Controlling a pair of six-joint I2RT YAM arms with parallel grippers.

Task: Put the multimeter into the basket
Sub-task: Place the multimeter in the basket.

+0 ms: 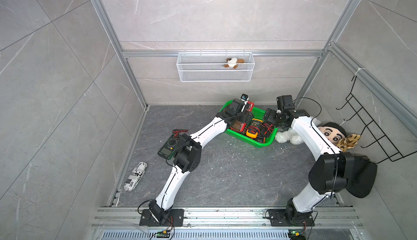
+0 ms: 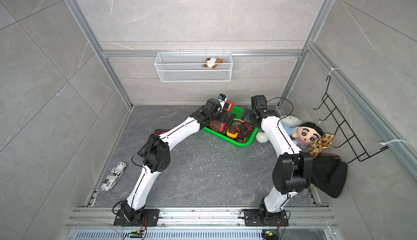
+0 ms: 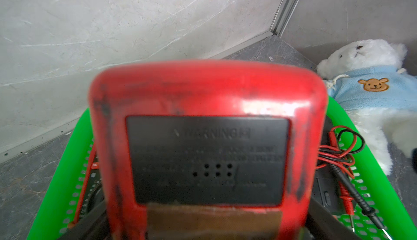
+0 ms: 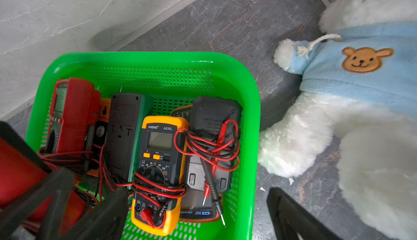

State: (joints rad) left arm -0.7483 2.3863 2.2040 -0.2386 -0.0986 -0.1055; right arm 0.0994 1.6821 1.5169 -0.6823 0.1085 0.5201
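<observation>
My left claw (image 3: pixel 208 202) is clamped on the red multimeter (image 3: pixel 203 92). Its wide body sits between my fingers (image 3: pixel 327 220), with the dark back plate and its warning text facing my wrist camera and a strip of brown tape across the end nearest me. I hold it tilted over the basket (image 3: pixel 56 182), at the end where my left arm (image 1: pixel 203 135) reaches in. In both top views it shows as a red and brown block just under the claw, inside the green rim. I cannot tell whether its lower end touches the meters beneath. The basket stands on the floor (image 1: pixel 225 178) near the back wall and already holds several meters: a yellow multimeter (image 4: pixel 160 160) wrapped in red and black leads, another red meter (image 4: pixel 74 114), and dark ones lying face down. My right claw (image 4: pixel 200 218) is spread wide with nothing in it. It hangs at the basket's edge nearest the white bear (image 4: pixel 361 92), one finger over the inside and the other over the floor outside the rim. A dark green multimeter (image 1: pixel 168 147) lies on the floor well apart from the basket, partly hidden by my left elbow.
</observation>
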